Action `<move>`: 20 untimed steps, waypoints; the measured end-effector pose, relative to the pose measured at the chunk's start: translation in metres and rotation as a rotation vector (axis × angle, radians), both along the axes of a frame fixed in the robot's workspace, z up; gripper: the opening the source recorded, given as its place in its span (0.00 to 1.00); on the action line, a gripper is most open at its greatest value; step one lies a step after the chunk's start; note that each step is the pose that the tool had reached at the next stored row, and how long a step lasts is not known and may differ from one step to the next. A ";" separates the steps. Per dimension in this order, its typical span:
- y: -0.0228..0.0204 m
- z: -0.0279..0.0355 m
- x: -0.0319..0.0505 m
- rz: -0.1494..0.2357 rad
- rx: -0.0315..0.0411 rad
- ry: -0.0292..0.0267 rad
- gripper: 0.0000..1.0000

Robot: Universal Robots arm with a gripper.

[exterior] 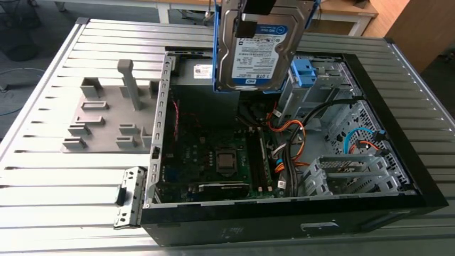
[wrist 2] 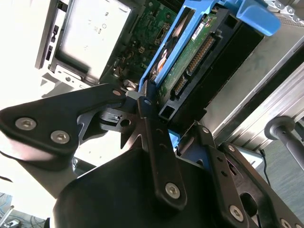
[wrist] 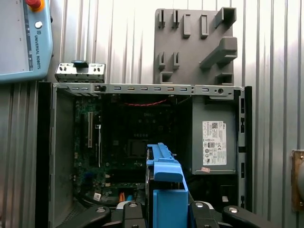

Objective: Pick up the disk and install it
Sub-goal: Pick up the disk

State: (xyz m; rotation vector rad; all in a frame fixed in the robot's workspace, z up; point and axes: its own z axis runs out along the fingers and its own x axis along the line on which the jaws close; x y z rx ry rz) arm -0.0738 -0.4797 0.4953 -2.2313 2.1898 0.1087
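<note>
The disk [exterior: 257,50], a silver drive with a white-and-blue label in a blue carrier frame, hangs upright above the back of the open computer case [exterior: 284,218]. My gripper [exterior: 254,13] is shut on the disk's upper end in the exterior view. In the second wrist view the black fingers [wrist 2: 154,142] clamp the blue frame of the disk [wrist 2: 190,54], whose circuit side and connectors show. In the first wrist view the disk's blue carrier [wrist: 166,190] stands edge-on between the fingers [wrist: 127,209], over the case's interior.
Inside the case lie the motherboard [exterior: 213,157], orange and blue cables [exterior: 291,138], a metal drive cage [exterior: 348,173] and a bare blue bracket [exterior: 304,72]. A grey power supply box [wrist: 213,142] sits in one corner. A grey fixture plate [exterior: 106,122] lies beside the case on the ribbed table.
</note>
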 end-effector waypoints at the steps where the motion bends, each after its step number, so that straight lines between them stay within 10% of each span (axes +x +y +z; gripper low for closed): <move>1: -0.0004 0.0000 0.0000 0.000 -0.0001 0.0000 0.36; 20: -0.0096 0.0000 0.0000 0.000 -0.0001 0.0000 0.36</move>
